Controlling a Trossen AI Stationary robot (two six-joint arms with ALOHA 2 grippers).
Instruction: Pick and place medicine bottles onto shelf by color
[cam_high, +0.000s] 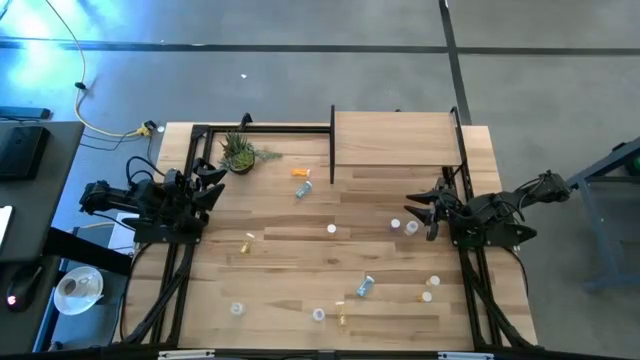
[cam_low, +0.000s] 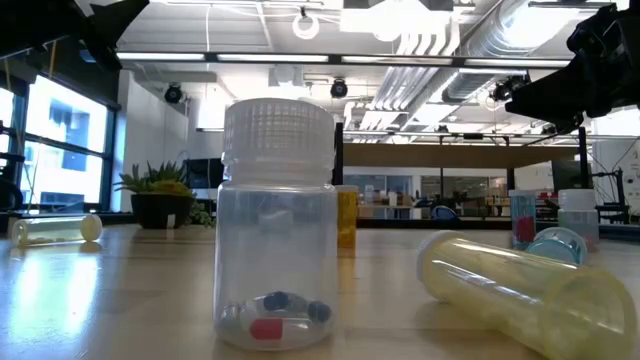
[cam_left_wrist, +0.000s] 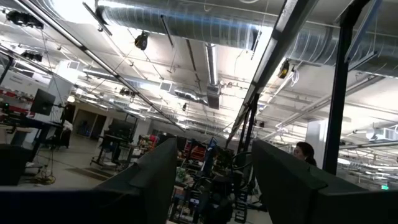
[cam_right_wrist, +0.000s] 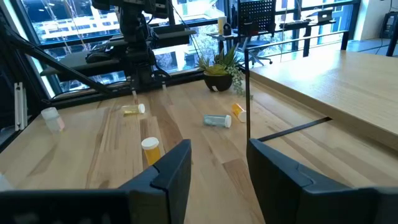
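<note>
Several small medicine bottles with white caps lie or stand scattered over the planked tabletop: an orange one (cam_high: 300, 172), a pale blue one (cam_high: 303, 189), a yellow one (cam_high: 247, 242), a blue one (cam_high: 365, 286) and a clear one (cam_high: 237, 310). The light-wood shelf (cam_high: 395, 140) stands at the far right, with nothing on it. My left gripper (cam_high: 214, 182) is open and empty above the table's left side and points up into the room. My right gripper (cam_high: 412, 208) is open and empty at the right, beside two pale bottles (cam_high: 404, 227). In the low view a clear bottle (cam_low: 278, 220) stands upright on its base.
A small potted plant (cam_high: 238, 152) stands at the far left, near my left gripper. The shelf's black frame post (cam_right_wrist: 247, 93) rises ahead of my right gripper. An orange bottle (cam_right_wrist: 150, 149) stands just ahead of the right fingers. A person (cam_left_wrist: 303, 152) shows in the room behind.
</note>
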